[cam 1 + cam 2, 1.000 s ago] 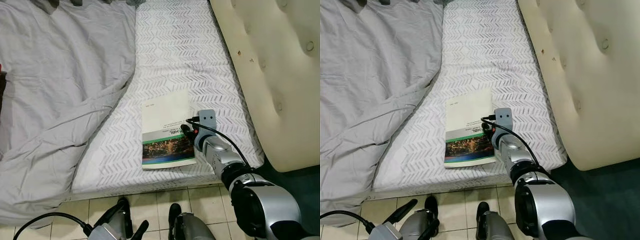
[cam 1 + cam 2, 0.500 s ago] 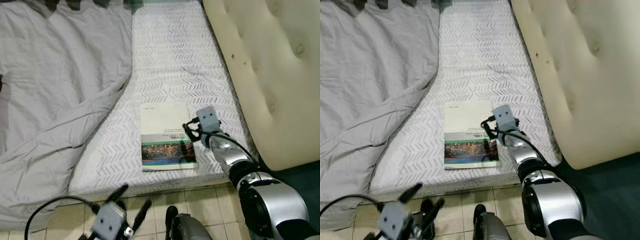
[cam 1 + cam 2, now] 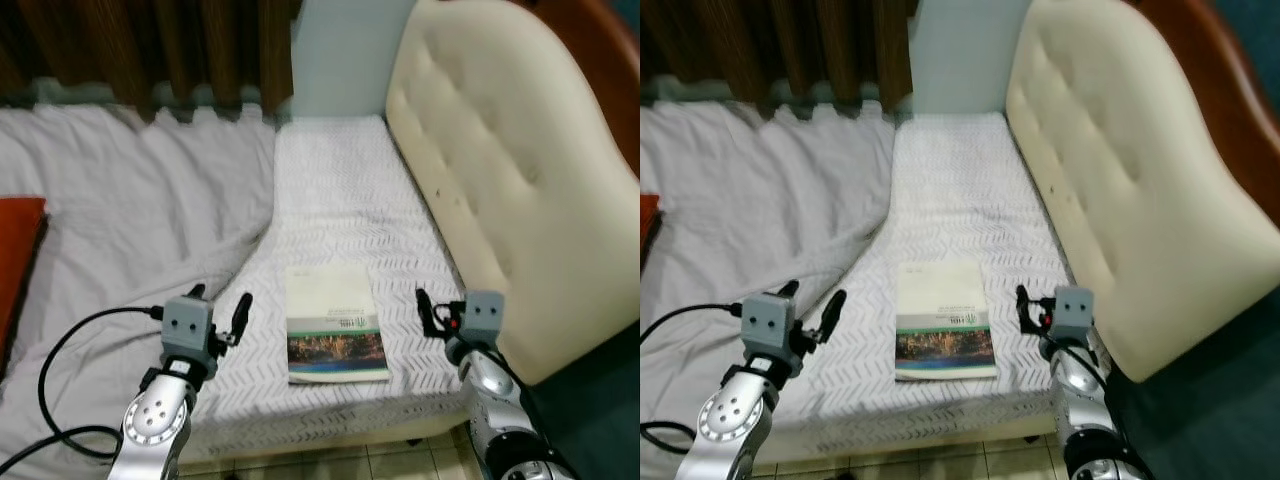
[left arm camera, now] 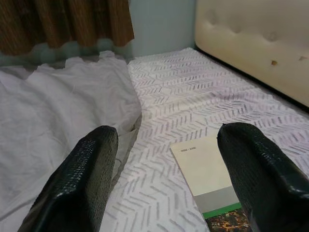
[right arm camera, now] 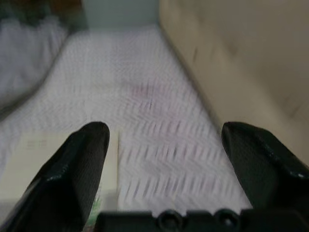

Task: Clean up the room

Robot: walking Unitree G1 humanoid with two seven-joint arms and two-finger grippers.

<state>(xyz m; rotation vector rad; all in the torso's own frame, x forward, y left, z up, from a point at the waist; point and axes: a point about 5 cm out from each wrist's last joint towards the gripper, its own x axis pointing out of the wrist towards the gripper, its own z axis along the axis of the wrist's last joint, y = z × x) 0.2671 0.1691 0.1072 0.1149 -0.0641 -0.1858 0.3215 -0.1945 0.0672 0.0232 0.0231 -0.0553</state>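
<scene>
The right gripper (image 3: 437, 312) is withdrawn from the book (image 3: 335, 322), jaws spread and empty. The left gripper (image 3: 220, 318) is raised beside it, also spread. The book lies flat on the mattress (image 3: 340, 190), unlifted; pickup is judged pending.

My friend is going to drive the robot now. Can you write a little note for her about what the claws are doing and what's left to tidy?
Left claw: open, holding nothing, raised over the bed's near edge beside the grey blanket.
Right claw: open, holding nothing, raised just right of the book, close to the cream headboard.
Book: lies flat on the patterned white sheet, between the two claws, touched by neither.
Blanket: rumpled across the left half of the bed. An orange thing peeks in at the far left edge.
Done: nothing picked up yet.
Left: probably take the book off the bed and smooth the blanket.
</scene>
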